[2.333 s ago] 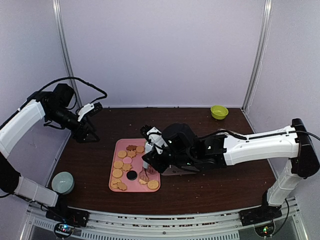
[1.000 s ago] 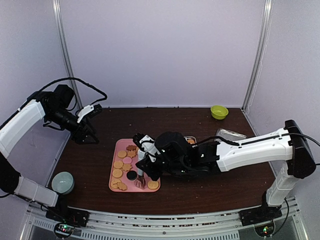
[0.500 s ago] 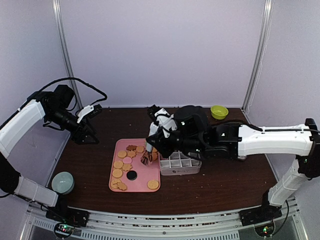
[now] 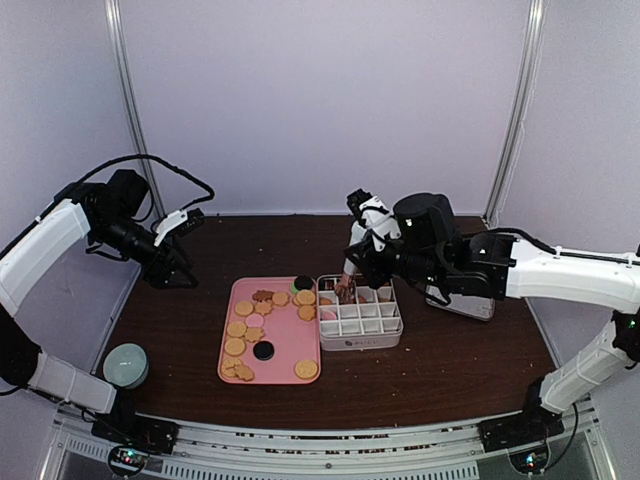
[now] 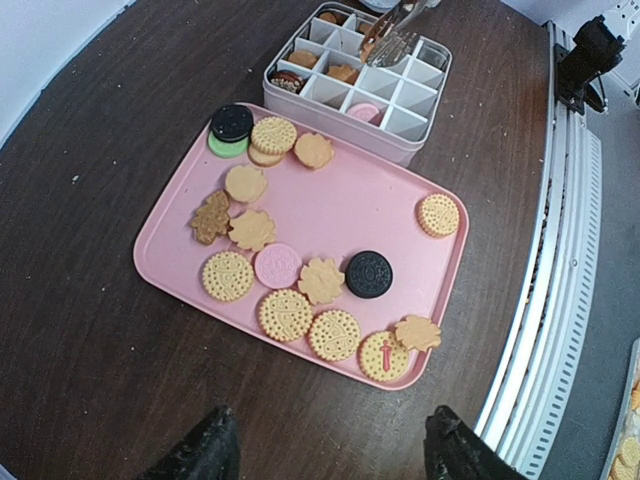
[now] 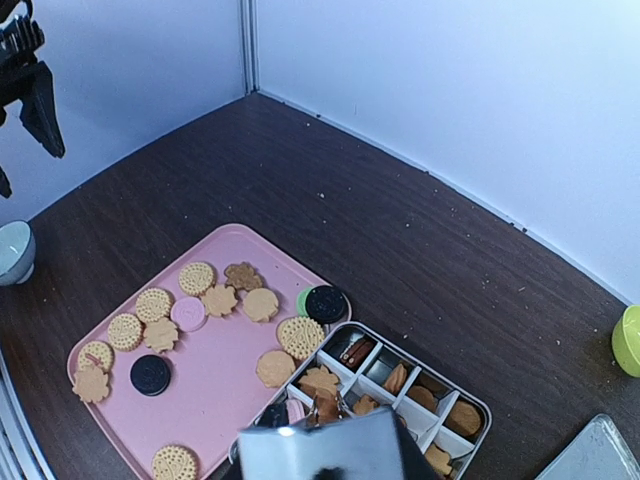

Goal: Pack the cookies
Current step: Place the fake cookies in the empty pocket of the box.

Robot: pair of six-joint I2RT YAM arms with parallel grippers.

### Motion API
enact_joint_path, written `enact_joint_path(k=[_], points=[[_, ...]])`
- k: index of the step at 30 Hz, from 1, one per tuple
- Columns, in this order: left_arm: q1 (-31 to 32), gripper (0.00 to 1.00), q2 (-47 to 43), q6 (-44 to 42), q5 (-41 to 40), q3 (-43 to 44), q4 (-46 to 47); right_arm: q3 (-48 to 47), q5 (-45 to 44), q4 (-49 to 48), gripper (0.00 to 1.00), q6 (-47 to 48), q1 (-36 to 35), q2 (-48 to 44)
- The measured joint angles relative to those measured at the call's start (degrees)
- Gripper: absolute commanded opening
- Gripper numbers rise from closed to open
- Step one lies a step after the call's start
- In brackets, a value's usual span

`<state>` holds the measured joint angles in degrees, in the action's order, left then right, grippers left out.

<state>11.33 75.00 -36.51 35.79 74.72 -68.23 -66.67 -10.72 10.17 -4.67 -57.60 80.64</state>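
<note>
1. The right gripper [image 4: 358,262], clamped on the metal tongs [image 5: 392,38], hangs over the far-left compartments of the divided box [image 5: 340,135]. Whether the tong tips hold a biscuit cannot be told.
2. Loose cookies [image 5: 287,314] lie spread over the pink tray [image 5: 340,210], just beside the box's left wall. Several more already sit in the box's far row.
3. From the tongs, the tray's cookies lie to the left and nearer. The tray's long axis runs near to far.
4. The right arm stretches leftward from its base with its wrist bent down. It is much the closer arm to both tray and box.
5. The left gripper [image 5: 330,452], fingers wide apart and empty, hovers well beyond the tray's far-left corner.
</note>
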Motion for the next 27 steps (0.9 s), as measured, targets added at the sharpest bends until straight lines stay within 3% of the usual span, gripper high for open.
enact_joint_path(k=[10, 27], points=[[0.0, 0.69, 0.0, 0.0, 0.0, 0.0, 0.0, 0.7, 0.0, 0.8, 0.08, 0.4, 0.0, 2.8], [0.0, 0.70, -0.1, 0.0, 0.0, 0.0, 0.0, 1.1, -0.1, 1.7, 0.26, 0.5, 0.0, 4.2]])
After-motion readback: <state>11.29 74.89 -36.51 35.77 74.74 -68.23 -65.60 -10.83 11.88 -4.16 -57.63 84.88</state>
